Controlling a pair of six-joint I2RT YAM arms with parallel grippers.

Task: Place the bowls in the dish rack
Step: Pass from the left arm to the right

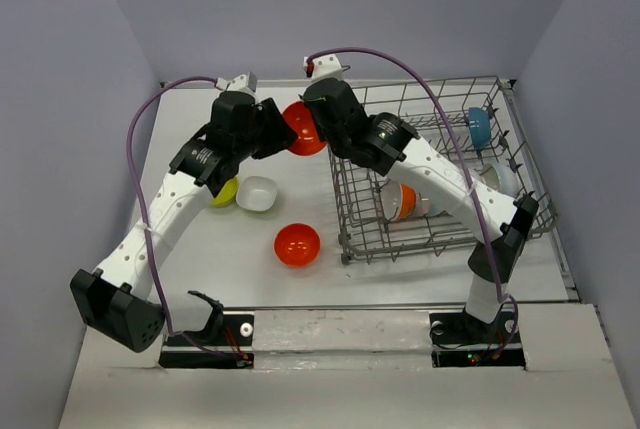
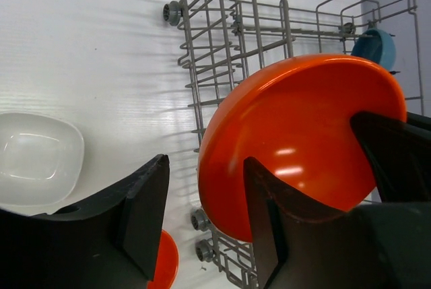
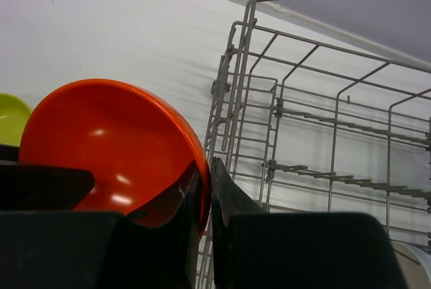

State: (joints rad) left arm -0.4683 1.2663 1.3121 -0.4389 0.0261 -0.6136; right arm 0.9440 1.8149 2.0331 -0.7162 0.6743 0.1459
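Orange-red bowl [image 1: 303,127] hangs tilted in the air just left of the far left corner of the dish rack [image 1: 370,234], above the worktop [image 1: 230,259] and between the two wrists. The right gripper [image 3: 205,176] has its jaws clamped on the bowl's rim, one inside and one outside. The left gripper [image 2: 205,164] has its jaws apart; the bowl's edge reaches into the gap, and I cannot tell whether either finger touches it. On the worktop lie a second orange-red bowl [image 1: 297,244], a squarish white bowl [image 1: 257,193] and, just beside it and partly under the left arm, a yellow-green bowl [image 1: 225,192]. Inside the dish rack, a blue bowl [image 1: 479,127] stands on edge near the far right, and an orange-and-white bowl [image 1: 405,199] stands on edge towards the near left.
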